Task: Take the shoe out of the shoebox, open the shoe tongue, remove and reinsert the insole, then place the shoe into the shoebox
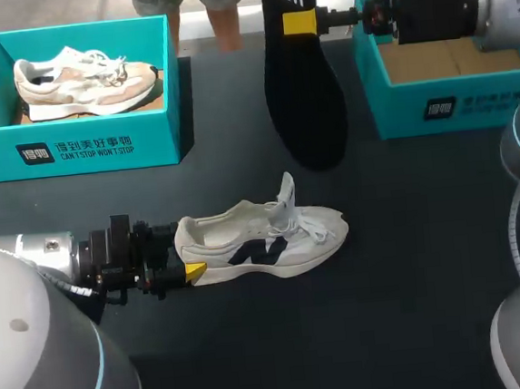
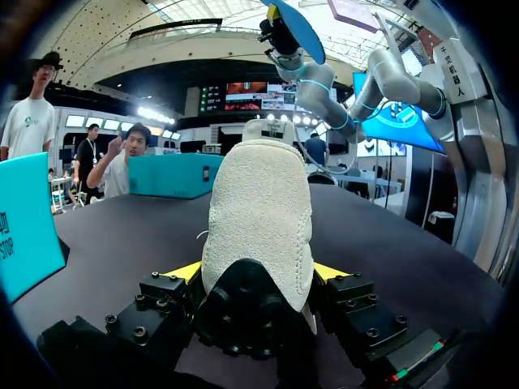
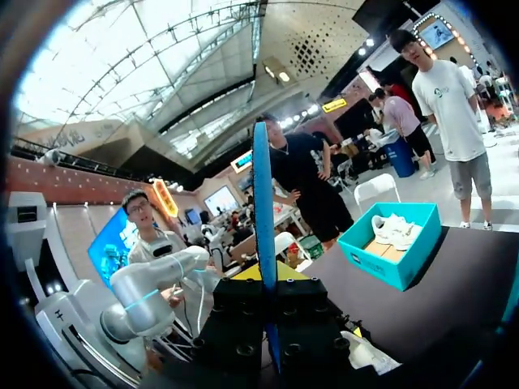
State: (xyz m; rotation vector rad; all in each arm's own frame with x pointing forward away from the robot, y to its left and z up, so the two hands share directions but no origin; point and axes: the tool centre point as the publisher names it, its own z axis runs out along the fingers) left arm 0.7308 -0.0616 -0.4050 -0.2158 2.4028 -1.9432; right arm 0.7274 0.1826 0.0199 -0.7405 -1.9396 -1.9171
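Note:
A white shoe (image 1: 264, 240) with a dark side logo lies on its sole on the black table (image 1: 416, 308), toe pointing right, tongue (image 1: 285, 192) pulled upright. My left gripper (image 1: 189, 255) is shut on its heel, a yellow tip on either side of the shoe (image 2: 259, 219) in the left wrist view (image 2: 255, 271). High over the table's far side, my right gripper (image 1: 300, 23) is shut on the black insole (image 1: 304, 90), which hangs lengthwise down from it. In the right wrist view the insole (image 3: 263, 211) stands edge-on between the fingers (image 3: 272, 284).
An open teal shoebox (image 1: 453, 105) stands at the back right, under my right arm. Another teal shoebox (image 1: 83, 146) at the back left holds a beige shoe (image 1: 86, 82). The near half of the table is bare.

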